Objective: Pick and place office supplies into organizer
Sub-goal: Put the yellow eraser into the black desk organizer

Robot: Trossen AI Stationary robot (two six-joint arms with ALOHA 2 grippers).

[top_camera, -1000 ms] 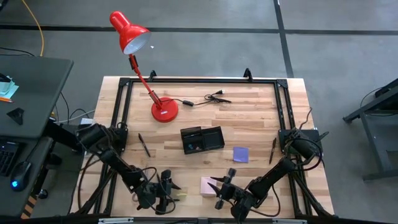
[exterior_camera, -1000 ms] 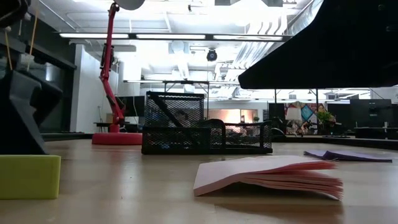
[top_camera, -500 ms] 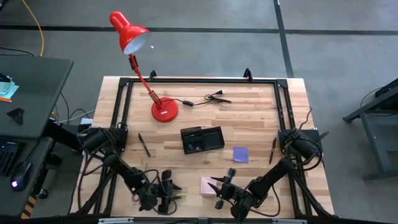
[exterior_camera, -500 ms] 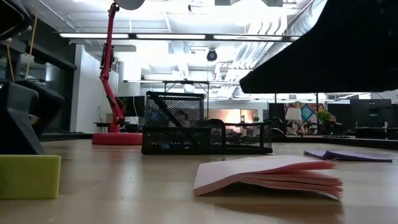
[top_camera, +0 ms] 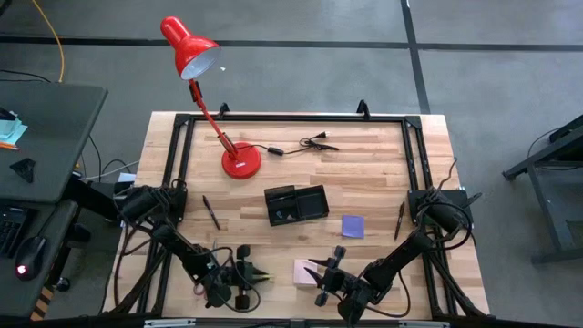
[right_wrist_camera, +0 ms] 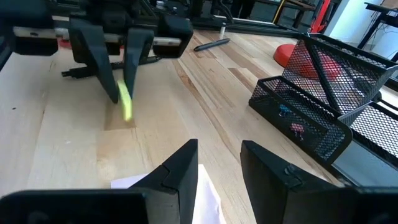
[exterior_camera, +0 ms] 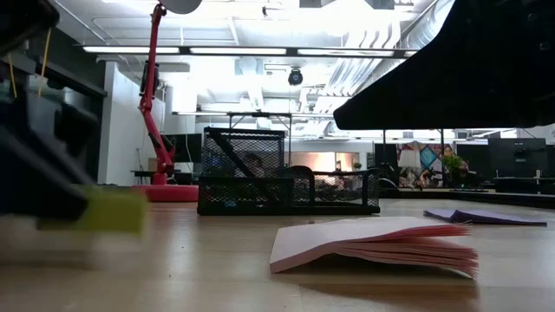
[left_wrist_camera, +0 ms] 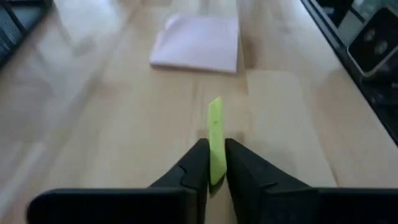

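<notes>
My left gripper is at the table's near edge, left of centre, shut on a yellow-green sticky pad. The right wrist view shows that pad too. My right gripper stands open at the near edge over the right side of the pale pink pad, which lies flat on the wood. The black mesh organizer stands mid-table. A purple pad lies to its right. One black pen lies at the left, another at the right. My left gripper pinches the yellow-green pad's near end between its two fingers, on its flat faces. The fingers point more across the table than down. The pad stands on edge, reaches out past the fingertips, and is clear of the wood in the low view.
A red desk lamp stands at the far left, and a black cable with plug lies beside it. A black frame runs around the table's edges. Bare wood lies between the organizer and my grippers.
My left gripper has shut on the yellow-green pad. The pad stood on edge on the wood a second ago; now it is lifted clear and still on edge between the fingers.
</notes>
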